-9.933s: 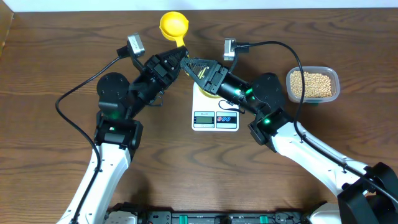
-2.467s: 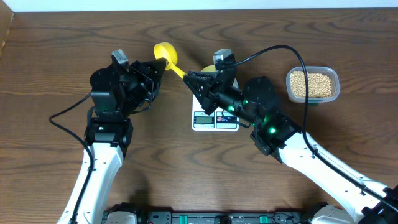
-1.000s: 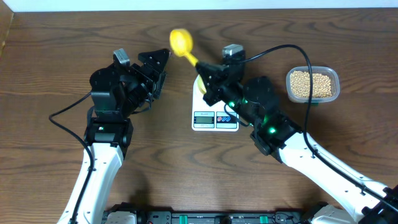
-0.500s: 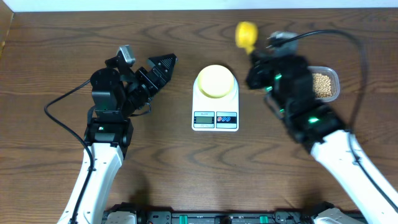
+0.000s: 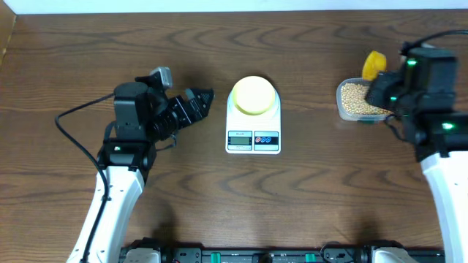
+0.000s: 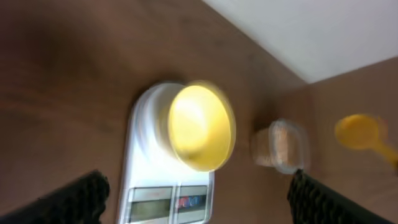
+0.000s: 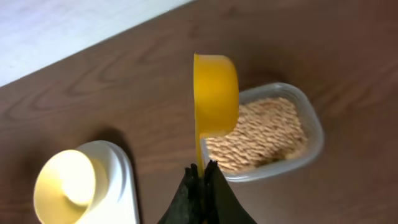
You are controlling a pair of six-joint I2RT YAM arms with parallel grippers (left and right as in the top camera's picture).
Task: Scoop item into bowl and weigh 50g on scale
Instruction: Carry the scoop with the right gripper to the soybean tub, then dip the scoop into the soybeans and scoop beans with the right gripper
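Note:
The pale-yellow bowl (image 5: 254, 95) stands empty on the white scale (image 5: 254, 139) in mid-table. Tan beans (image 5: 357, 98) fill a clear plastic tub (image 5: 342, 109) at the right. My right gripper (image 5: 381, 82) is shut on the thin handle of a yellow scoop (image 5: 374, 64). The scoop hangs over the tub's far edge with its cup turned on its side. In the right wrist view the scoop (image 7: 216, 93) is above the beans (image 7: 264, 134), held by the gripper (image 7: 202, 171). My left gripper (image 5: 202, 102) is open and empty, left of the scale. Its wrist view shows the bowl (image 6: 199, 127).
Both arms' black cables trail over the wooden table (image 5: 292, 197). The table's far edge meets a white wall behind the tub. The left arm's base and elbow (image 5: 131, 117) sit left of the scale.
My right arm has swung right with the scoop, from above the scale to over the bean tub. The left gripper has drawn slightly back and has opened.

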